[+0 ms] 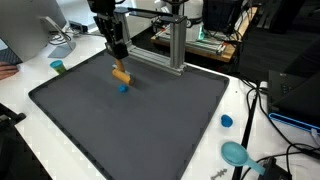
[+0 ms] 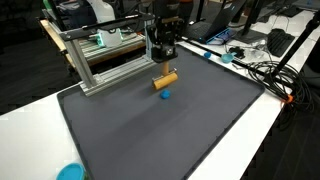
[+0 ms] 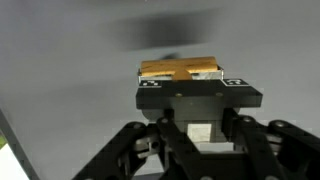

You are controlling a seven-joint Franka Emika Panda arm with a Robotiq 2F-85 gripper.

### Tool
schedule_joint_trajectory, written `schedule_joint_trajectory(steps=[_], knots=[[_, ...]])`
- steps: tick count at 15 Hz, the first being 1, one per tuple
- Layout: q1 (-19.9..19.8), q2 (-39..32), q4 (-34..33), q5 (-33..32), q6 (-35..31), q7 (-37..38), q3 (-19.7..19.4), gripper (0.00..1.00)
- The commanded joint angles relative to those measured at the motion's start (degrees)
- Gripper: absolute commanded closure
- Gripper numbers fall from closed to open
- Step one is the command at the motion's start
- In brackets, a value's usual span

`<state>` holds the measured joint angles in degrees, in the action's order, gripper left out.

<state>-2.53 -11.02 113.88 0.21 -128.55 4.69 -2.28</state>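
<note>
Your end effector (image 1: pixel 119 64) is pinching the wooden roller by its handle. In the wrist view, which is blurred, the roller's handle sits between the finger pads with the cylinder beyond the fingertips. In both exterior views the roller hangs just above the dark mat (image 1: pixel 150 120), well inside the mat's edges. A small blue lump (image 1: pixel 123 87) lies on the mat close beneath the roller, not touching it. An aluminium frame (image 1: pixel 175 45) stands on the mat, near its edge.

No text, label or number can be read on anything (all too small or blurred).
</note>
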Motion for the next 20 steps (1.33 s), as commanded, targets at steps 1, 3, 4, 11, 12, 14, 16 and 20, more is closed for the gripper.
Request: schedule_joint_trajectory(steps=[1, 3, 4, 11, 12, 14, 16, 20], knots=[[-0.1, 0.0, -0.1, 0.4, 0.1, -0.5, -0.2, 0.53], [-0.2, 0.0, -0.1, 0.5, 0.1, -0.6, -0.2, 0.53], [-0.2, 0.0, -0.1, 0.5, 0.1, -0.6, -0.2, 0.53], [-0.1, -0.2, 0.9, -0.2, -3.4, 0.5, -0.5, 0.78], [-0.2, -0.3, 1.0, 0.3, -4.3, 0.4, -0.5, 0.78], [-0.1, -0.8, 0.8, -0.5, -4.7, 0.7, -0.7, 0.78], [-0.1, -1.1, 0.8, -1.3, -4.5, 0.7, -1.0, 0.78], [-0.2, -1.6, 1.5, -0.1, -4.8, 0.2, -0.9, 0.78]])
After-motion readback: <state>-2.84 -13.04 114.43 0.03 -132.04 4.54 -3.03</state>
